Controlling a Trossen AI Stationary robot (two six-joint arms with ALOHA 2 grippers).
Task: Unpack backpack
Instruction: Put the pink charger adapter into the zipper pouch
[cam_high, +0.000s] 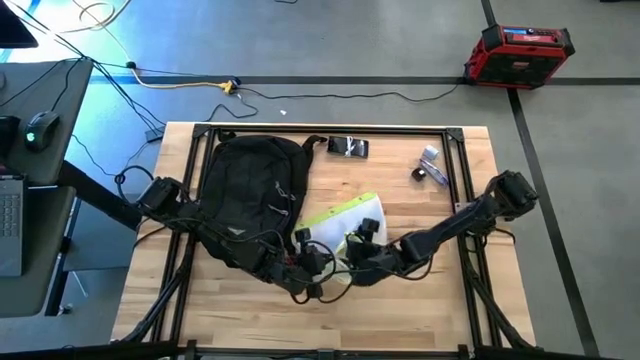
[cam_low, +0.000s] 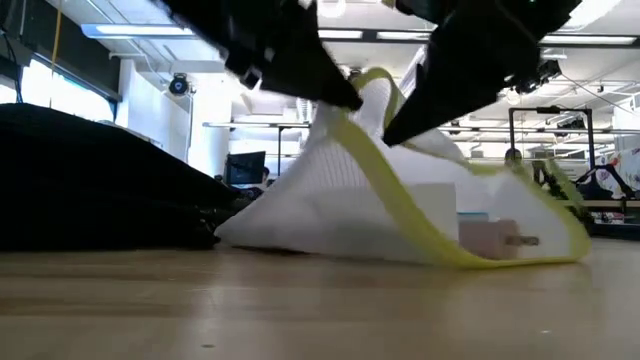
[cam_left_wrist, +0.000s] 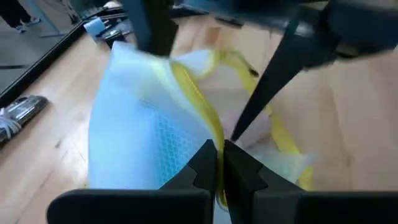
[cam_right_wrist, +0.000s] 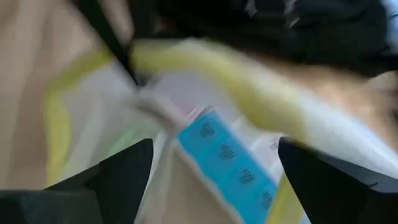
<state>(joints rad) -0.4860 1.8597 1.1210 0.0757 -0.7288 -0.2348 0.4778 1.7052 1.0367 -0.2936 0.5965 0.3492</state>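
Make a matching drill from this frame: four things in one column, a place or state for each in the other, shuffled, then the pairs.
Things
1. backpack
2. white mesh pouch
3. left gripper
4. right gripper

Places or states
A. fingers spread wide over the pouch
B. lying on the table's left half
C. fingers shut on the yellow trim
D. mid-table, right of the black bag, one edge lifted

Pairs: 1-B, 2-D, 3-C, 4-A
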